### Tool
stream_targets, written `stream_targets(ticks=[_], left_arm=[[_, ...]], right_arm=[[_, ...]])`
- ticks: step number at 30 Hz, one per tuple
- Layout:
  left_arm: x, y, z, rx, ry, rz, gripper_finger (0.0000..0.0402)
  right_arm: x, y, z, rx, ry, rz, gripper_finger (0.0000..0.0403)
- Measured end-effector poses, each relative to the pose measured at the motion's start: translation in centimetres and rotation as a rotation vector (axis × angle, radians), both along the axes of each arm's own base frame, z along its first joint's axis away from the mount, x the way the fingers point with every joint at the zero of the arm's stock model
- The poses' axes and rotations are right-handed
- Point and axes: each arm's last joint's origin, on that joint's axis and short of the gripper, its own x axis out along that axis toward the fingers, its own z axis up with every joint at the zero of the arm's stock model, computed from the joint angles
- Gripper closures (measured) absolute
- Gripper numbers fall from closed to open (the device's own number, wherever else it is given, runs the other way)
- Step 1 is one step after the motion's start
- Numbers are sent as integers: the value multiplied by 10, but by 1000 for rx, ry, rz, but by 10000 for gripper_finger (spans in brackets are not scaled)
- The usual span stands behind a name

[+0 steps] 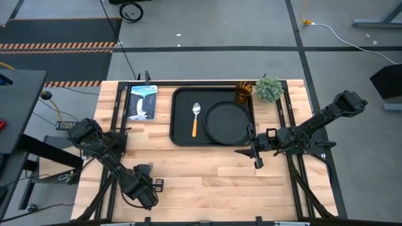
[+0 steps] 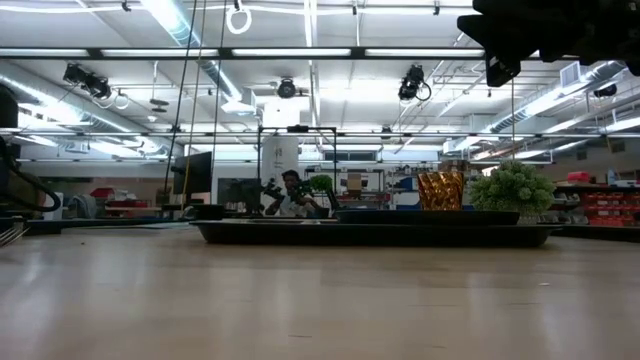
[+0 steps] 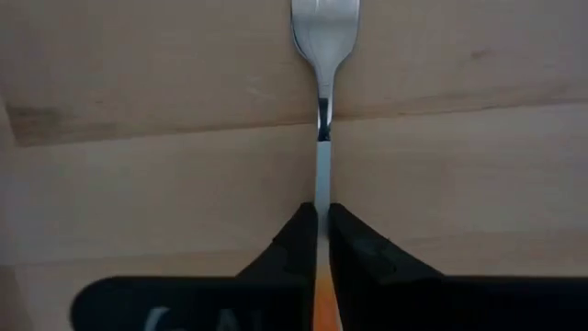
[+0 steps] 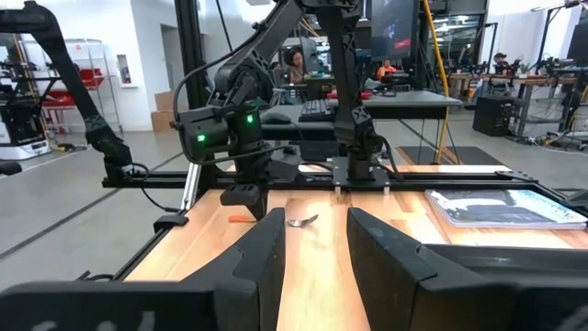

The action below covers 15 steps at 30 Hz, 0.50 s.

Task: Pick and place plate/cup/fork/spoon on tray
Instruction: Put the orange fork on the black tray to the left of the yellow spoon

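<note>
Left wrist view puts us right on the action: the left gripper (image 3: 320, 241) has its two dark fingers (image 3: 296, 246) pinched tight on the fork (image 3: 323, 101), clamped on the handle where the orange grip shows between them, silver tines pointing away over the pale wood of the bench (image 3: 138, 165). That fork looks light and stiff, a thin smooth handle, so I'd judge it could swivel or slide in a narrow pinch; a hold on the handle near the middle, as it is here, seems the sensible place. From the high view this gripper sits at the near-left part of the bench, well apart from the tray (image 1: 178, 113). Looking outward, that tray already carries the spoon (image 1: 195, 119) lying on its left half and the plate (image 1: 227, 122) on its right half, with the cup (image 1: 244, 93) at its far right corner. Free room for the fork looks to be the strip between spoon and plate, or left of the spoon. A picture card (image 1: 142, 102) lies just beside the tray's left edge and a small green plant (image 1: 269, 88) stands off its far right corner. The right gripper (image 4: 310, 241) waits near the tray's near-right corner, fingers parted and holding nothing.
</note>
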Motion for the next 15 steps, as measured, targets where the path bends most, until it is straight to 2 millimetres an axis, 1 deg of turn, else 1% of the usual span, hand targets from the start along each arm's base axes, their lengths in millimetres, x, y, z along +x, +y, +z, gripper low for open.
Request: stream_targets(ticks=[4, 12, 15], left_arm=[[3, -2, 4, 11, -15, -1, 385], [9, -2, 16, 58, -10, 5, 382], [11, 0, 17, 62, -15, 14, 383]], right_arm=[[0, 0, 0, 0, 0, 0, 277], [0, 0, 0, 0, 0, 0, 277], [0, 0, 0, 1, -2, 0, 277]])
